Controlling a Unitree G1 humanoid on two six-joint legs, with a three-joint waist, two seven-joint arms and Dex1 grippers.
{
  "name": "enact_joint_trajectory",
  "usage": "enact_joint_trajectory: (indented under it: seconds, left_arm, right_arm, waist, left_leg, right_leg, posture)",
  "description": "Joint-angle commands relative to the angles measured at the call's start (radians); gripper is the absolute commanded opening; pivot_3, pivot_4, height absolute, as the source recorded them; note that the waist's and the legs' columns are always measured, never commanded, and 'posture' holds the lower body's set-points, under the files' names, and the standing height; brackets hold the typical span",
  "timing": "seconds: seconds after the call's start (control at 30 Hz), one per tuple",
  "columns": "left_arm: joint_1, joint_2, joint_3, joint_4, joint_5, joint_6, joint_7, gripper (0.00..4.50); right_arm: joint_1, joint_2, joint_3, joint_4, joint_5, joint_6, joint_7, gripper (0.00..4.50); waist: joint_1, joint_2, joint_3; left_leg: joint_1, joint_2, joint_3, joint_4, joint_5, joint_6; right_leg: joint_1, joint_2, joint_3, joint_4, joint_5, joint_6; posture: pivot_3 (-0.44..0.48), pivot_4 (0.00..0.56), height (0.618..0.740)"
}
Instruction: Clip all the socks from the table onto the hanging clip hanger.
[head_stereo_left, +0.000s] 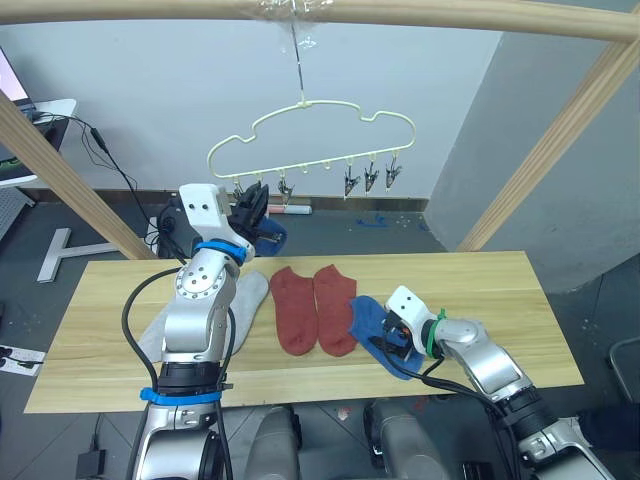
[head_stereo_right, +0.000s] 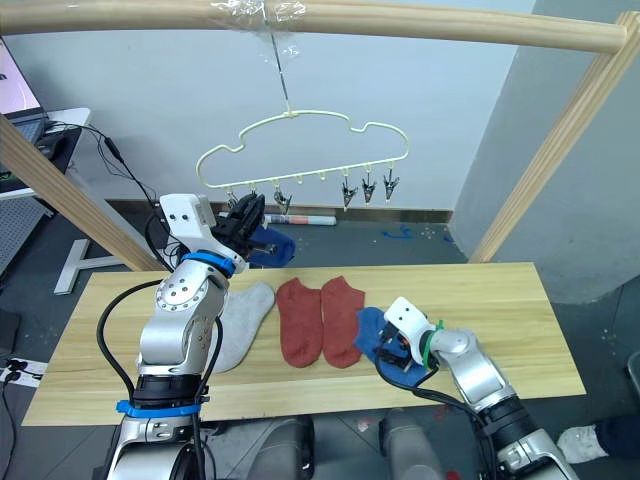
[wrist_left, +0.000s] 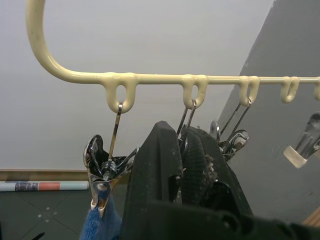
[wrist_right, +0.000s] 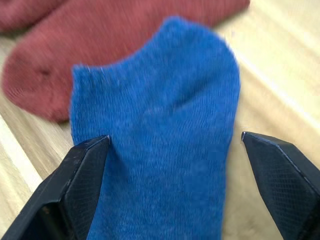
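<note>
The wooden rail frame (head_stereo_left: 560, 140) spans the scene, its top bar running across above and slanted posts at left and right. Below it lies the light plank table (head_stereo_left: 500, 290). From the top bar hangs the pale yellow-green clip hanger (head_stereo_left: 330, 125), with its metal clips (head_stereo_left: 371, 179) dangling along the bottom bar, above the table's far edge.

On the table, from left to right: two light grey socks (head_stereo_right: 243, 320) partly hidden behind the left arm, two rust red socks (head_stereo_left: 314, 308) lying side by side and touching, and a blue sock (head_stereo_left: 372, 325) just right of them, near the table's near edge.

The left gripper (head_stereo_left: 252, 208) is raised to the hanger's left end, among the leftmost clips. Its fingers (wrist_left: 165, 175) are close together (whether they pinch anything I cannot tell). A second blue sock (head_stereo_left: 270, 236) hangs beside it; in the left wrist view its top edge (wrist_left: 102, 225) is caught in the leftmost clip (wrist_left: 102, 172).

The right gripper (wrist_right: 180, 165) is low over the blue sock on the table, its two fingers (wrist_right: 75, 180) spread wide, one at each side of the sock.
</note>
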Motion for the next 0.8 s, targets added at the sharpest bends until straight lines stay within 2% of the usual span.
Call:
enact_joint_trajectory:
  seconds: [0.03,0.1,0.2,0.43,0.53,0.67,0.8]
  left_arm:
    - [0.002,0.010,0.011,-0.021,0.002,-0.003,0.005,0.08]
    - [-0.005,0.012,0.011,-0.017,0.003,-0.003,0.005,0.08]
    - [-0.009,0.012,0.011,-0.014,0.003,-0.005,0.005,0.08]
    - [0.000,0.007,0.010,-0.020,0.002,-0.005,0.008,0.08]
    - [0.001,0.006,0.011,-0.019,-0.003,-0.001,0.006,0.08]
    - [-0.007,-0.003,0.032,-0.024,-0.067,0.053,-0.014,0.08]
    - [-0.041,-0.006,0.125,-0.038,-0.283,0.247,-0.042,0.08]
  right_arm:
    - [0.010,0.030,-0.005,0.003,0.018,0.034,-0.010,4.42]
    - [0.007,0.041,-0.008,0.025,0.011,0.039,-0.026,4.26]
    - [0.000,0.031,0.008,0.054,-0.018,0.004,-0.032,3.51]
    - [0.002,-0.019,0.032,0.085,-0.050,-0.089,-0.002,0.98]
    - [0.002,-0.043,0.039,0.099,-0.064,-0.143,0.007,0.05]
    - [-0.007,-0.069,0.040,0.103,-0.072,-0.209,0.019,0.05]
    - [-0.054,-0.093,0.023,-0.022,-0.007,-0.233,0.127,0.05]
  waist:
    - [0.000,0.000,0.000]
    - [0.000,0.000,0.000]
    - [0.000,0.000,0.000]
    - [0.001,0.000,0.000]
    - [0.001,0.000,0.000]
    - [0.002,0.000,0.000]
    - [-0.001,0.000,0.000]
  left_leg:
    - [0.000,0.000,0.000,0.000,0.000,0.000]
    - [0.000,0.000,0.000,0.000,0.000,0.000]
    - [0.000,0.000,0.000,0.000,0.000,0.000]
    - [0.000,0.000,0.000,0.000,0.000,0.000]
    - [0.000,0.000,0.000,0.000,0.000,0.000]
    - [0.001,0.000,0.000,0.001,0.000,0.000]
    - [0.001,0.000,0.000,0.001,0.000,0.000]
  right_leg:
    - [0.000,0.000,0.000,0.000,0.000,0.000]
    - [0.000,0.000,0.000,0.000,0.000,0.000]
    - [0.000,0.000,0.000,0.000,0.000,0.000]
    - [0.001,0.000,0.000,0.000,0.000,0.000]
    - [0.001,0.000,0.000,0.000,0.000,0.000]
    - [0.001,0.000,0.000,0.000,0.000,0.000]
    - [0.001,0.000,0.000,0.000,0.000,0.000]
  posture:
    - [-0.081,0.242,0.740]
    - [-0.081,0.242,0.740]
    - [-0.081,0.242,0.740]
    - [-0.079,0.240,0.740]
    - [-0.079,0.239,0.740]
    - [-0.075,0.238,0.740]
    - [-0.073,0.238,0.740]
